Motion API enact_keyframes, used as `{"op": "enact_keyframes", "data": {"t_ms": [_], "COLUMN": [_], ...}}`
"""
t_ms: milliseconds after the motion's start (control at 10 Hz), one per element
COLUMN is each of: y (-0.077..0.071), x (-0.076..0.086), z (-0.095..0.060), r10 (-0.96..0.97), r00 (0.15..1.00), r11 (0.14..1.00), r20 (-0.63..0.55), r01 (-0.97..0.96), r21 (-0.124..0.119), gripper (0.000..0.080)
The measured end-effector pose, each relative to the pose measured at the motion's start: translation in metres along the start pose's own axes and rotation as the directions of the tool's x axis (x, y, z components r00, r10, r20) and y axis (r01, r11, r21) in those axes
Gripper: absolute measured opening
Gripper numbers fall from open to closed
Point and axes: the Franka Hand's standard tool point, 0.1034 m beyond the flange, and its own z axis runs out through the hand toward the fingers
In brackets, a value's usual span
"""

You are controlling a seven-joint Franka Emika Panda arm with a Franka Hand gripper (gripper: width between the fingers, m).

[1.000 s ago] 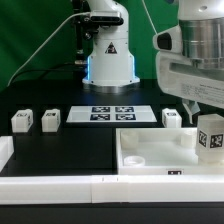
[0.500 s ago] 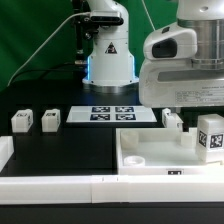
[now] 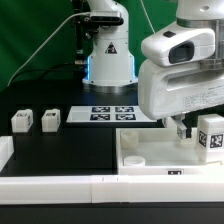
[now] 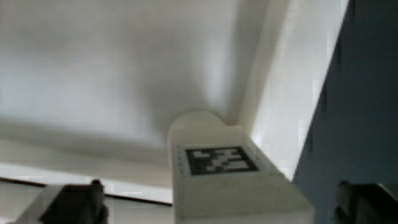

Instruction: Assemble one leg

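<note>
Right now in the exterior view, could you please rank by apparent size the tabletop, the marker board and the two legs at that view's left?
1. tabletop, nearest the camera.
2. marker board, partly hidden by the arm.
3. The two legs look alike; no ranking.

Black table (image 3: 70, 145), two white legs (image 3: 22, 121), marker board (image 3: 112, 113), tabletop (image 3: 150, 146)
</note>
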Motion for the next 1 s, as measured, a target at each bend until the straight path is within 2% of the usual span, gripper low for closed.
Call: {"op": "enact_keyframes", "data": {"t_ms": [100,200,300,400,800,900,1000], "y": [0.0001,0.0001,0.0003,0.0016,0.0021,0.0017,0.0008], "x": [0.0,0.0,0.0,0.0,-0.0002,-0.0001,0.0], "z": [0.0,0.0,0.0,-0.0001,0.0,0.0,0.0001], "r10": [0.0,0.0,0.0,0.001,0.034,0.086,0.218], "r00": [1.0,1.0,1.0,1.0,0.999,0.996,0.976], "r11": [1.0,1.0,1.0,1.0,0.999,0.996,0.976], "r20": [0.0,0.0,0.0,-0.001,0.0,-0.001,0.0], "r01": [0.0,0.0,0.0,-0.001,-0.034,-0.086,-0.218], "r21": [0.0,0.0,0.0,-0.001,-0.001,0.001,0.002], "gripper": [0.0602,0.0426,0.0426,0.0294,0.0294,0.0294,0.0293]}}
